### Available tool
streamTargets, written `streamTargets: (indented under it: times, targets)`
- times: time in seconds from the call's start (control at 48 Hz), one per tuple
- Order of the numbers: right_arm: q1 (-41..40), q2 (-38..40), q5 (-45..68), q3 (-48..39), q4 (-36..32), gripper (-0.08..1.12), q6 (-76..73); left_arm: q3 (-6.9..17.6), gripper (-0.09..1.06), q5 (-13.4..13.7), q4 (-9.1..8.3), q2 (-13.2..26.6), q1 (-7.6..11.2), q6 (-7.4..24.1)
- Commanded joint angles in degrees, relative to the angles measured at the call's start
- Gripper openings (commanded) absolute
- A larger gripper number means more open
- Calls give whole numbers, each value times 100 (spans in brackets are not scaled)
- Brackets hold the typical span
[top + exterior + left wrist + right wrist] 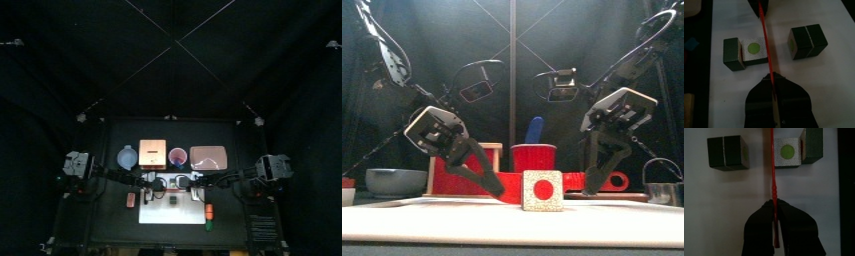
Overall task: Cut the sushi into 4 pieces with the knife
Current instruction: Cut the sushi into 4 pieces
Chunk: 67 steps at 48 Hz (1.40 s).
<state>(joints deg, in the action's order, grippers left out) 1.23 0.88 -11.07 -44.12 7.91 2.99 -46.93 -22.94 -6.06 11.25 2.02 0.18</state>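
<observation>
You are gripping the red knife [764,45] with the left gripper [771,79]. Its two jaws are pressing together on one end, with only the thin red edge showing between them. The right gripper [774,204] is clamping down in the same way, its jaws closing on a thin red edge that is running straight out from them. In the left wrist view, the dark tips of that other gripper are showing at the far end of the blade, so you are holding the knife from both ends. The blade is stretching across the white cutting board [821,85] and between the parts of the sushi roll. On one side of it a pair of dark green blocks [807,42] is sitting joined together, clear of the blade. On the other side a cut piece [753,48] is showing its white speckled face with a round dot, and the blade is passing right along its edge. You cannot tell whether the blade is touching it. Behind the board, the red cup [533,157] is standing between the two arms, with the blue knife [535,128] sticking up out of it.
</observation>
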Motion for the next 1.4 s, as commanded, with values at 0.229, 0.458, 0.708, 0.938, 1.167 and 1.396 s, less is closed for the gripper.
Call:
streamTargets:
  times: [0.229,0.458,0.708,0.938,1.167,1.396]
  targets:
    - [378,721,-88,272,44,5,9,53,26,123,-149,-879,404,26]
    - [598,659,-44,185,193,5,9,70,26,123,-141,-791,809,18]
    - [615,483,26,185,229,5,18,185,26,123,-132,-431,835,18]
    - [633,246,26,202,299,5,9,290,26,123,-123,-158,879,-9]
    - [642,53,114,229,308,5,18,290,26,123,-70,-141,949,-9]
    - [642,-62,141,229,308,5,9,281,26,132,18,-53,984,-9]
